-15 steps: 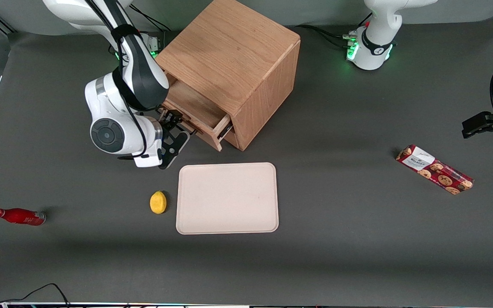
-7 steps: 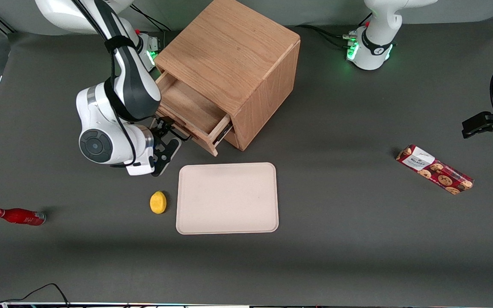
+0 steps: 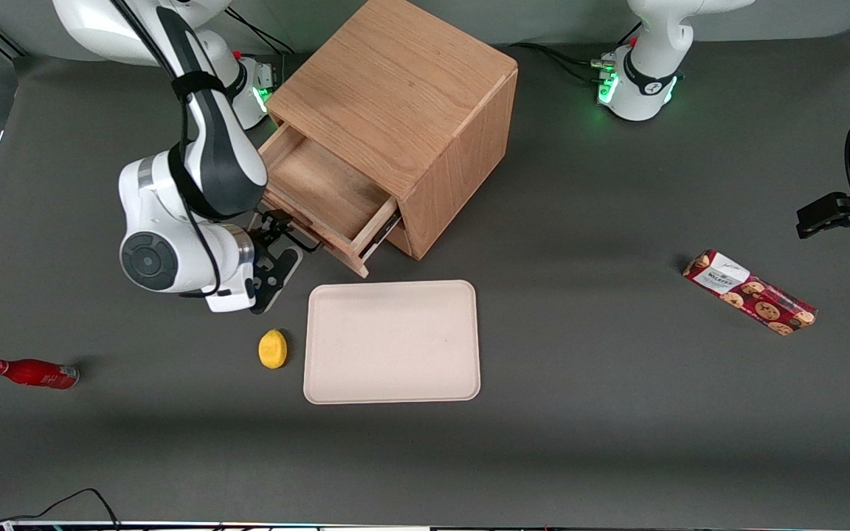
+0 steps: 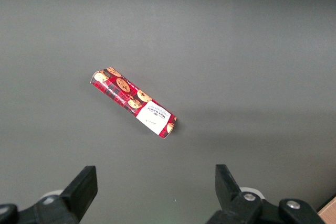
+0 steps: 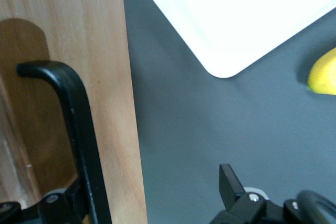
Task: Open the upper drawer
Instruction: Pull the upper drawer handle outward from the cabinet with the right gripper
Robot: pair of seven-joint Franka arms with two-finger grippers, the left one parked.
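Observation:
The upper drawer (image 3: 318, 188) of the wooden cabinet (image 3: 395, 81) stands partly pulled out, its bare wooden inside showing. My right gripper (image 3: 280, 234) is at the drawer's front, with one finger hooked behind its thin black bar handle (image 3: 299, 230). In the right wrist view the gripper (image 5: 149, 192) is open. The black handle (image 5: 79, 124) runs along the light oak drawer front (image 5: 107, 51), close against one finger, while the other finger (image 5: 229, 181) hangs apart over the grey table.
A cream tray (image 3: 392, 341) lies nearer the front camera than the cabinet, with a yellow lemon (image 3: 272, 348) beside it. A red bottle (image 3: 30, 372) lies toward the working arm's end of the table. A cookie pack (image 3: 748, 291) lies toward the parked arm's end.
The upper drawer has slid farther out of the cabinet. My gripper and wrist have moved with its front, away from the cabinet and a little nearer the front camera.

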